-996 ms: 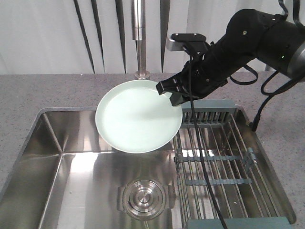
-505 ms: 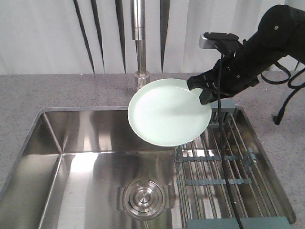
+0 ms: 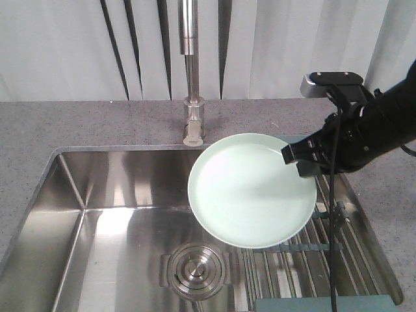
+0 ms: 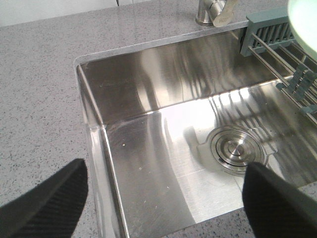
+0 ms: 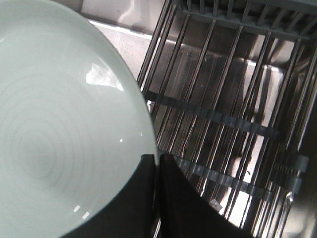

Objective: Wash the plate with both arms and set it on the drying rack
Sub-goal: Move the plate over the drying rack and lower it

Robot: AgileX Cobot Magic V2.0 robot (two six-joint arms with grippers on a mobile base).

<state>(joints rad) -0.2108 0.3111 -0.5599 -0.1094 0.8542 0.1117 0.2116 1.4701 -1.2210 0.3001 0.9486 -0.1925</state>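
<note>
The pale mint-green plate [image 3: 252, 190] hangs tilted above the sink, its right part over the left rods of the drying rack [image 3: 305, 273]. My right gripper [image 3: 300, 160] is shut on the plate's upper right rim. In the right wrist view the two black fingers [image 5: 148, 198] pinch the plate's edge [image 5: 59, 124], with the rack's rods [image 5: 233, 99] beneath. My left gripper [image 4: 164, 167] is open and empty over the sink's front left part. It sees the plate's edge [image 4: 303, 22] and the rack [image 4: 277, 42] at top right. The left arm is hidden in the front view.
The steel faucet [image 3: 190, 78] stands behind the sink [image 3: 71, 195]. A round drain strainer [image 3: 198, 270] sits in the sink floor, left of the rack. Grey speckled counter [image 3: 39, 123] surrounds the sink. A black cable [image 3: 335, 247] hangs from the right arm over the rack.
My right arm has carried the plate to the right and toward the front of the sink, from below the faucet to partly over the rack. The grip on the rim is unchanged.
</note>
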